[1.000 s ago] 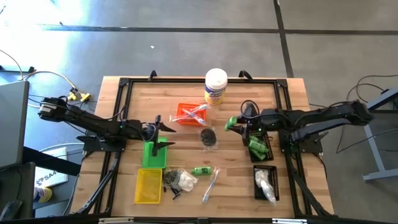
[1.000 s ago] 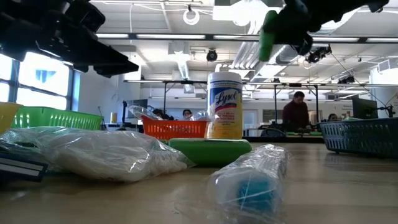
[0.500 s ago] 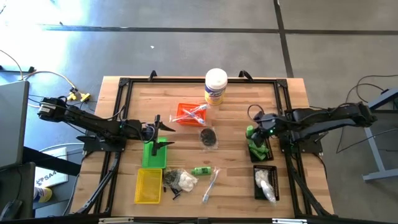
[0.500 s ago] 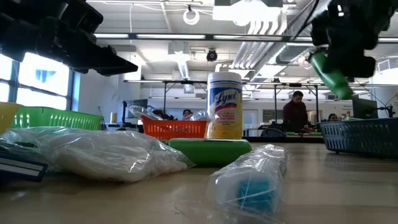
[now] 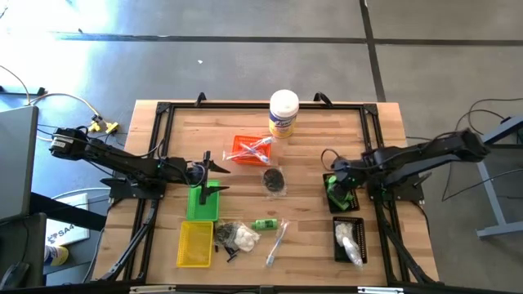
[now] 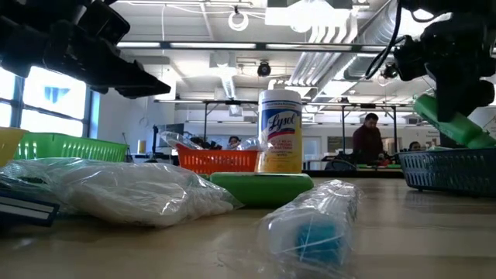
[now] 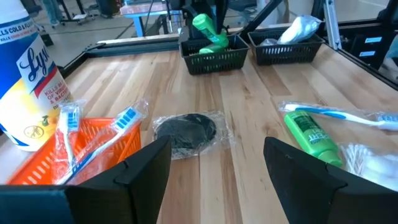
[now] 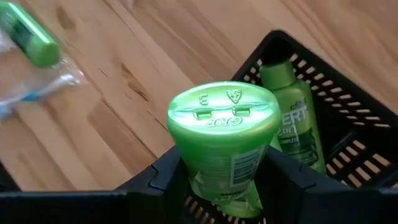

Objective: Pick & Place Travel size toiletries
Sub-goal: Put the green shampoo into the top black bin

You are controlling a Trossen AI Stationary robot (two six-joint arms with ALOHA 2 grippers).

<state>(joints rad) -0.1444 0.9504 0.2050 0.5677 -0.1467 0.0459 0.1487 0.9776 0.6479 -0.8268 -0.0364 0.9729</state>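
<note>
A green bottle (image 8: 224,146) is being held cap-forward between the fingers of the right pincer (image 5: 337,181), directly over the black mesh tray (image 5: 342,192) near the right edge of the surface (image 5: 327,135). A second ago this bottle was being carried in the air over bare wood, well left of the tray; half a second ago it was being tipped down at the tray's edge. Now it is being lowered into the tray, where another green bottle (image 8: 291,127) is already lying. In the low view the carried bottle is being seen slanted just above the tray's rim, so it is judged not yet released; the placing step is taken to be nearly complete, with only the letting-go outstanding.

The left pincer (image 7: 211,165) is being kept wide open and empty above the middle-left of the surface, unmoved over the last second, beside the green tray (image 5: 201,203).

Much is judged to be remaining: another green bottle (image 5: 264,224), a wrapped toothbrush (image 5: 276,242) and a bag of white fluffy bits (image 5: 243,238) are lying loose near the front edge, and a bagged black piece (image 5: 274,180) at the middle. Toothbrushes are already resting in the orange tray (image 5: 244,145), and white bags in the second black tray (image 5: 349,241).
</note>
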